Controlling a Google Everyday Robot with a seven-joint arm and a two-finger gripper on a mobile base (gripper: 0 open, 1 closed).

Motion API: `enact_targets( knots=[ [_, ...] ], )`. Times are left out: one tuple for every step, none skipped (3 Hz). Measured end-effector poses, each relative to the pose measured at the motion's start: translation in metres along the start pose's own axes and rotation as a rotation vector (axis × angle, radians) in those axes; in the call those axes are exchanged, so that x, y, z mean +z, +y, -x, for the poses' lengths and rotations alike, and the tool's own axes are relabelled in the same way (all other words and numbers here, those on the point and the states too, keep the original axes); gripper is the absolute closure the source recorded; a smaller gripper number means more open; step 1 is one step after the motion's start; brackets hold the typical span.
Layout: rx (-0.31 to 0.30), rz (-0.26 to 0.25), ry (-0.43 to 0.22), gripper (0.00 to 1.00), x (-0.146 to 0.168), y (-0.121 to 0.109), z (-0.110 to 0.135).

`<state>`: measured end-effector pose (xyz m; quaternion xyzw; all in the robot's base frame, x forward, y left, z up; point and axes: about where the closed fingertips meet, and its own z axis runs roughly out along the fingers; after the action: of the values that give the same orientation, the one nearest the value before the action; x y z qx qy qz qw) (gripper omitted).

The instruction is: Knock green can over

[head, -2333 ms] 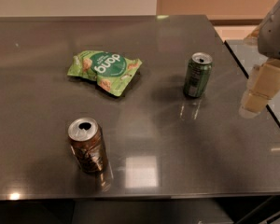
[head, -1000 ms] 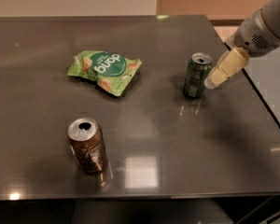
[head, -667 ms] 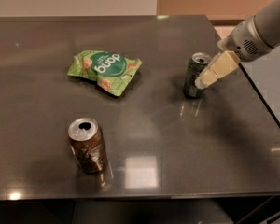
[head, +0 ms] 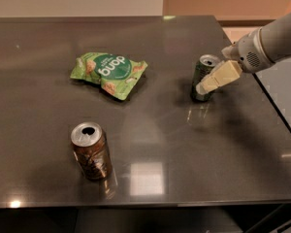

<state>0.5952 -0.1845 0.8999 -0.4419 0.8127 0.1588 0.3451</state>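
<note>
The green can (head: 202, 76) stands upright on the dark table (head: 184, 149), right of the middle, its silver top showing. My gripper (head: 203, 87) reaches in from the right on a grey arm. Its cream fingers (head: 218, 77) lie across the can's right side, with the tips at the can's lower front. They look to be touching the can.
A flat light-green snack bag (head: 109, 73) lies left of the green can. A brown can (head: 90, 150) stands upright near the front left. The table's right edge (head: 276, 106) runs just behind the arm.
My gripper has come in from the right, beyond the table's edge, leftward up to the green can's side. The can still stands upright in the same place.
</note>
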Motion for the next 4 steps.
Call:
enact_targets(
  knots=[
    [0.014,0.002,-0.022,0.18,0.005,-0.002,-0.001],
    [0.014,0.014,-0.049,0.41,0.007,0.001,0.004],
    [0.006,0.026,-0.071,0.65,0.003,0.005,0.012],
    [-0.022,0.028,-0.009,0.88,-0.006,0.006,0.022]
  ],
)
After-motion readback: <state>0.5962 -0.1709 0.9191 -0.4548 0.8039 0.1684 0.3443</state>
